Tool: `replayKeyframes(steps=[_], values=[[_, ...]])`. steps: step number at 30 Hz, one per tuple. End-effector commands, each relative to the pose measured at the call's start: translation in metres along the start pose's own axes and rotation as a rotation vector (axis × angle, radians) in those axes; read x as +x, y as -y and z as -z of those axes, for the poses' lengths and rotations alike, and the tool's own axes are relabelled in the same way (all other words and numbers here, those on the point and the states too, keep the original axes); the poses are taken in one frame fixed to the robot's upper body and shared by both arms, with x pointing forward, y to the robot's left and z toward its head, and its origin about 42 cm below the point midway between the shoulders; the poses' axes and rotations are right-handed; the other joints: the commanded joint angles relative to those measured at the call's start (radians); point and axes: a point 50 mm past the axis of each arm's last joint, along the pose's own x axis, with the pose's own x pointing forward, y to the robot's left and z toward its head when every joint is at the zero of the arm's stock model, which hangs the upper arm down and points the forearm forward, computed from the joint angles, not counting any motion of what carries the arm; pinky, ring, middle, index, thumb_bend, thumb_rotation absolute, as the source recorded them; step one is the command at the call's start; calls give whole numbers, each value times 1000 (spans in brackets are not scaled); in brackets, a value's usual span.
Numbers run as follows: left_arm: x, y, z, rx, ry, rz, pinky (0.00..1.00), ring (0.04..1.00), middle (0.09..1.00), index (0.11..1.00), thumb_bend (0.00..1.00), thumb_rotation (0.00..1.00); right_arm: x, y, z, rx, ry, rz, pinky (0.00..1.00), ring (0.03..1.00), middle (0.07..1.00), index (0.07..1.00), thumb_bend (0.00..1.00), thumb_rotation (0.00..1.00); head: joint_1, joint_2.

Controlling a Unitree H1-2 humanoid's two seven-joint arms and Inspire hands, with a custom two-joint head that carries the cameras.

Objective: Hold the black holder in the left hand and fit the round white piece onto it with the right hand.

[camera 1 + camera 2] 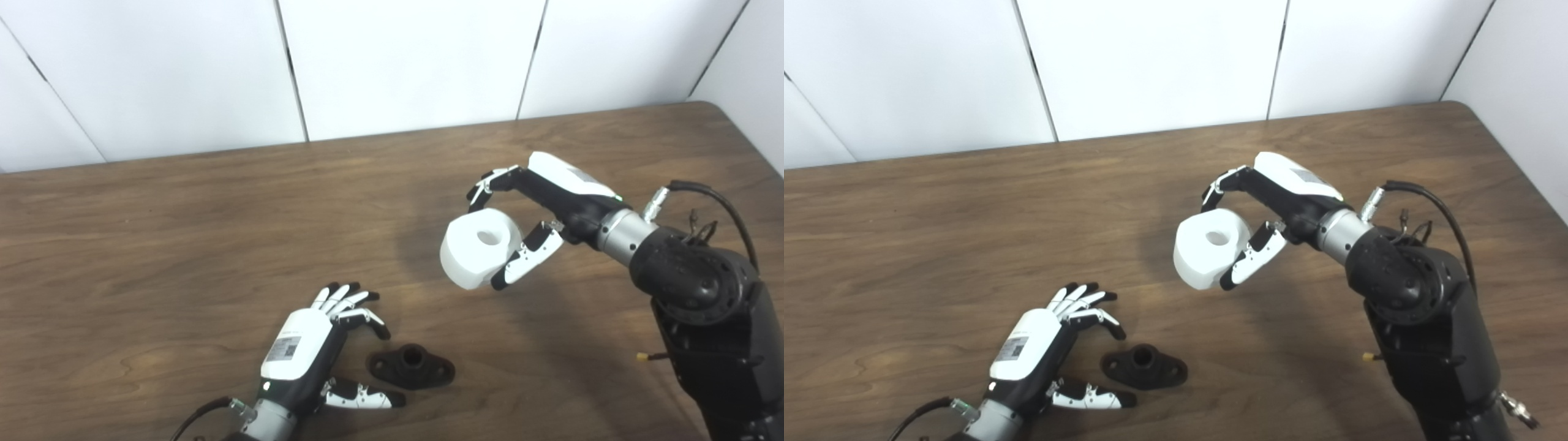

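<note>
While the right hand [520, 226] grips the white piece [481, 248] aloft, the open, empty left hand [306, 349] should probably grab the holder [411, 365] off the bench [184, 245] squarely first.

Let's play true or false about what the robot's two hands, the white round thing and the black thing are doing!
1. The right hand holds the round white piece up off the table. True.
2. The left hand is gripping the black holder. False: the holder lies on the table beside the open hand.
3. The white piece has a hole in its middle. True.
4. The white piece already sits on the holder. False: they are apart.
5. The black holder lies at the table's back edge by the wall. False: it lies near the front.
</note>
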Motion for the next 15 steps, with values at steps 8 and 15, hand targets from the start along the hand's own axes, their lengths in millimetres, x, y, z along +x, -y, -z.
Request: replayKeyframes(steps=[8, 15], values=[[4, 3, 2, 12, 24, -9, 1000, 917, 809, 484, 527, 59, 2, 17, -11, -13, 41, 63, 864, 895, 772, 481, 524, 135, 8, 6], [5, 7, 4, 4, 26, -6, 1000, 904, 790, 484, 524, 54, 2, 17, -11, -9, 43, 66, 867, 893, 770, 481, 525, 136, 8, 8]])
